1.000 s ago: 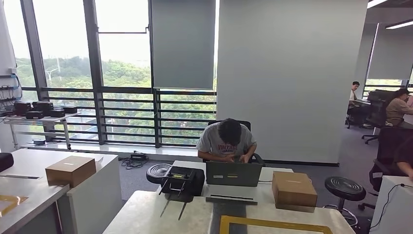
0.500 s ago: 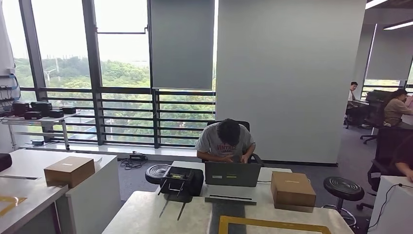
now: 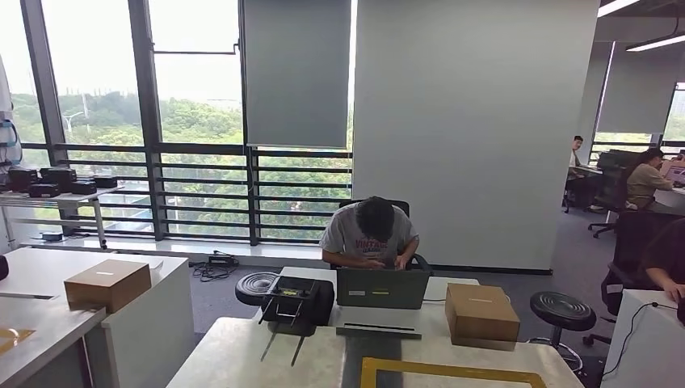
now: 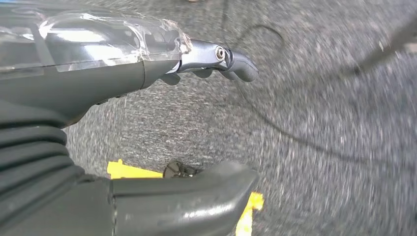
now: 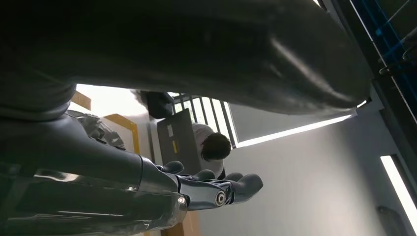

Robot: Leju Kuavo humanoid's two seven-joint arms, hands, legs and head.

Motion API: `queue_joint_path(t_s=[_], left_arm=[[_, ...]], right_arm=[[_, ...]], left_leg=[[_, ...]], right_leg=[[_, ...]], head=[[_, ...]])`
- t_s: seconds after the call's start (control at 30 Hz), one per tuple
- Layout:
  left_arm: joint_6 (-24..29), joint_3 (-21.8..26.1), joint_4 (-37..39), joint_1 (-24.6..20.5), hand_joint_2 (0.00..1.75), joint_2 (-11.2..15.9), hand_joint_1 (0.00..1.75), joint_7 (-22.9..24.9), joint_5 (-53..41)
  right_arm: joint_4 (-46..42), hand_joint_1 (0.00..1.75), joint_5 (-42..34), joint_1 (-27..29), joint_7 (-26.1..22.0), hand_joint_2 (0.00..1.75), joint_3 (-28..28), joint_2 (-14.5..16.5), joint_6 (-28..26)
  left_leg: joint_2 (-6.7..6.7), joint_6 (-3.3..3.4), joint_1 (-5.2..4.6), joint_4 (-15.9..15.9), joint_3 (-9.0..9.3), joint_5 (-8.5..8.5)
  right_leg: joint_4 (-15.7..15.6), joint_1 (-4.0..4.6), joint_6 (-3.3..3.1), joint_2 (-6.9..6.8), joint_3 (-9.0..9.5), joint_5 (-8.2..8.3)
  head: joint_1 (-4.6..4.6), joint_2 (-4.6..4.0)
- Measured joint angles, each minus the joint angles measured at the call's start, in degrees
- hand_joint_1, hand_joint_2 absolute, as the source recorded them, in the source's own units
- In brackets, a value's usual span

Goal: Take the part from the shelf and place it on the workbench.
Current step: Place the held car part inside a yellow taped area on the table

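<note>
Tall windows (image 3: 97, 121) with green trees fill the frame's left, a grey wall (image 3: 472, 121) the centre, grey carpet (image 3: 582, 250) at right

Left hand (image 4: 147, 128) and right hand (image 5: 162, 162) empty, fingers apart.

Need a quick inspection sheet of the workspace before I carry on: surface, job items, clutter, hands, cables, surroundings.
Surface: pale workbench ahead, with a yellow-taped rectangle near its front edge.
Job's things: no shelf or part identifiable.
Clutter: black device, laptop and cardboard box at the far side; second box on the left table.
Hands: left hand above grey carpet, holding nothing; right hand also holds nothing, fingers extended.
Cables: thin cable on the carpet; cable bundle by the window.
Surroundings: person behind the laptop; stool; people at far desks.
</note>
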Motion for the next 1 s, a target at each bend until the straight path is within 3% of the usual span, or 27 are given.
queue_joint_path(t_s=[0.07,0.17,0.2,0.23,0.27,0.33,0.4,0.53,0.57,0.63,0.7,0.73,0.77,0.8,0.83,0.9,0.93,1.0], left_arm=[[1.2,1.5,0.0,0.0,0.0,-0.1,0.0,-0.3,1.3],[2.5,3.5,0.0,0.1,0.0,-0.4,0.0,-0.6,2.7],[2.8,4.0,0.0,0.1,0.0,-0.5,0.0,-0.6,2.9],[3.0,4.5,0.0,0.1,0.0,-0.6,0.0,-0.6,3.2],[3.3,5.0,0.0,0.1,0.0,-0.7,0.0,-0.4,3.4],[3.7,6.0,0.0,0.1,0.0,-0.8,0.0,0.1,3.8],[4.1,6.8,0.0,0.1,0.0,-0.9,0.0,0.5,4.0],[4.2,7.8,0.0,0.2,0.0,-0.9,0.0,0.9,4.3],[4.2,8.0,0.0,0.2,0.0,-0.8,0.0,1.0,4.4],[4.3,8.4,0.0,0.2,0.0,-0.8,0.0,1.2,4.5],[4.3,8.7,0.0,0.2,0.0,-0.6,0.0,1.6,4.6],[4.3,8.9,0.0,0.2,0.0,-0.5,0.0,1.7,4.6],[4.3,9.1,0.0,0.2,0.0,-0.4,0.0,1.8,4.6],[4.2,9.3,0.0,0.2,0.0,-0.3,0.0,1.9,4.6],[4.2,9.4,0.0,0.2,0.0,-0.2,0.0,2.0,4.6],[4.2,9.5,0.0,0.1,0.0,0.0,0.0,2.0,4.5],[4.2,9.6,0.0,0.1,0.0,0.0,0.0,2.0,4.4],[4.2,9.7,0.0,0.1,0.0,0.0,0.0,2.0,4.3]], right_arm=[[0.0,0.0,-0.3,0.1,0.0,0.0,0.0,0.1,0.2],[0.1,0.0,-0.8,0.1,0.0,0.0,0.0,0.3,0.6],[0.1,0.0,-0.9,0.1,0.0,0.0,0.0,0.4,0.6],[0.1,0.0,-1.0,0.0,0.1,0.0,0.0,0.4,0.6],[0.1,0.0,-1.1,0.0,0.1,0.0,0.0,0.5,0.6],[0.1,0.0,-1.2,-0.2,0.2,0.0,0.1,0.6,0.8],[0.1,0.0,-1.4,-0.3,0.2,0.0,0.3,0.7,1.1],[0.2,0.0,-1.7,-0.4,0.0,0.0,0.6,0.9,1.5],[0.2,0.0,-1.8,-0.4,0.0,0.0,0.7,1.0,1.6],[0.3,0.0,-2.2,-0.4,-0.4,0.0,0.7,1.2,1.9],[0.6,0.0,-2.9,-0.2,-1.3,0.0,0.8,1.3,2.6],[0.7,0.0,-3.3,0.0,-1.7,0.0,0.8,1.4,3.0],[1.0,0.0,-3.6,0.0,-2.0,0.0,0.8,1.5,3.3],[1.2,0.0,-3.8,0.1,-2.3,0.0,0.8,1.6,3.5],[1.4,0.0,-4.0,0.1,-2.5,0.0,0.8,1.7,3.6],[1.7,0.0,-4.1,0.1,-2.8,0.0,0.8,1.7,3.8],[1.9,0.0,-4.2,0.1,-2.9,0.0,0.9,1.8,3.8],[2.3,0.0,-4.2,0.2,-3.0,0.0,0.9,1.8,3.9]], left_leg=[[-0.04,0.56,0.3,-0.6,0.17,0.47],[-0.24,0.95,0.24,-0.8,0.14,0.79],[-0.36,0.96,0.14,-0.8,0.11,0.84],[-0.51,0.93,0.05,-0.8,0.08,0.91],[-0.69,0.84,-0.01,-0.7,0.07,0.99],[-1.07,0.55,-0.07,-0.7,0.08,1.19],[-1.38,-0.04,-0.11,-0.7,-0.11,1.56],[-1.43,-1.7,0.17,-0.7,-0.72,2.09],[-1.23,-2.02,0.19,0.1,-1.12,1.15],[-0.79,-2.56,0.41,4.9,-2.99,-3.2],[-0.71,-3.08,0.67,12.0,-5.09,-7.52],[-0.7,-3.29,0.75,13.9,-5.25,-8.15],[-0.67,-3.47,0.83,14.0,-4.46,-7.64],[-0.64,-3.6,0.93,11.8,-2.58,-6.19],[-0.59,-3.69,1.08,8.0,0.12,-4.53],[-0.59,-3.55,1.19,0.9,4.66,-3.32],[-0.65,-3.32,1.18,-1.0,5.61,-3.32],[-0.82,-2.44,1.0,-1.4,5.34,-3.03]], right_leg=[[1.8,-0.04,0.2,0.84,-0.63,-1.79],[11.9,-0.02,0.28,1.99,-4.53,-7.73],[15.0,-0.01,0.23,2.06,-5.69,-8.83],[16.2,0.0,0.12,2.08,-6.04,-8.73],[15.1,0.02,-0.08,2.08,-5.31,-7.45],[7.8,0.1,-0.73,2.2,-1.52,-3.51],[1.4,0.37,-1.37,2.45,1.76,-1.46],[-0.8,0.77,-2.46,2.39,1.89,-0.4],[-1.1,0.71,-2.86,2.24,1.65,0.09],[-1.5,0.61,-3.46,1.91,0.95,1.05],[-1.4,0.68,-3.61,1.7,-0.16,1.78],[-1.3,0.67,-3.53,1.59,-0.71,2.09],[-1.1,0.62,-3.39,1.51,-1.27,2.37],[-0.8,0.55,-3.23,1.47,-1.79,2.59],[-0.4,0.48,-3.06,1.45,-2.29,2.75],[0.4,0.49,-2.55,1.47,-3.13,2.99],[0.6,0.57,-2.24,1.49,-3.37,3.13],[0.7,0.66,-1.5,1.58,-3.62,3.69]], head=[[0.01,0.0],[0.06,0.0],[0.07,0.0],[0.06,0.0],[0.06,0.0],[0.07,0.0],[0.07,0.01],[0.04,-0.01],[0.01,-0.03],[-0.06,-0.05],[-0.06,-0.04],[-0.05,-0.04],[-0.05,-0.04],[-0.05,-0.04],[-0.07,-0.04],[-0.09,-0.04],[-0.08,-0.04],[-0.04,-0.04]])
